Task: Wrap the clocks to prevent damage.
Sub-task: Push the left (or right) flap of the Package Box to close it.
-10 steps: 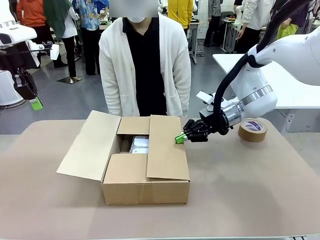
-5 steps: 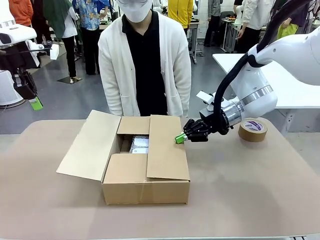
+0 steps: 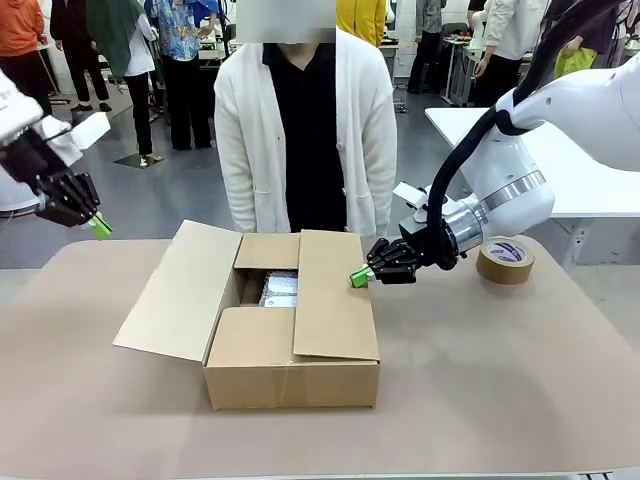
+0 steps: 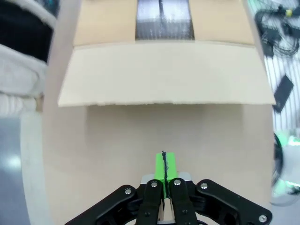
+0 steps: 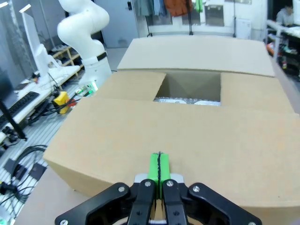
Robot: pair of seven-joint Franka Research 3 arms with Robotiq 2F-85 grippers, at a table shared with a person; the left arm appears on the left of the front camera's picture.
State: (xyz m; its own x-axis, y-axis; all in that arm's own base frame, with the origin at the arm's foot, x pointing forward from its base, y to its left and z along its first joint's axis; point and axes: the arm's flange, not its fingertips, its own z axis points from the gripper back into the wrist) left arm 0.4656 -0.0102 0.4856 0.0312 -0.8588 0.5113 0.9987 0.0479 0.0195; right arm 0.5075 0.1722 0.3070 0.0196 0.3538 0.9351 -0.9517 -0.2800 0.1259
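Note:
A cardboard box (image 3: 290, 345) stands mid-table with its left flap (image 3: 180, 290) flung outward and the other flaps partly folded in. Through the gap shows a bubble-wrapped bundle (image 3: 280, 288) (image 4: 164, 21) (image 5: 187, 100); the clocks themselves are hidden under the wrap. My right gripper (image 3: 360, 277) (image 5: 159, 171) is shut and empty, its green tips at the right edge of the right flap (image 3: 335, 300) (image 5: 178, 126). My left gripper (image 3: 99, 227) (image 4: 164, 166) is shut and empty, in the air left of the box, facing the open left flap (image 4: 164, 75).
A person in a white cardigan (image 3: 305, 130) stands at the far edge behind the box, their sleeve (image 4: 18, 61) in the left wrist view. A roll of brown tape (image 3: 505, 259) lies at the right behind my right arm. Bare tabletop (image 3: 500, 380) surrounds the box.
My left gripper has swung in from the far left toward the box's open flap. The person has shifted a little to the right. The right arm has not moved.

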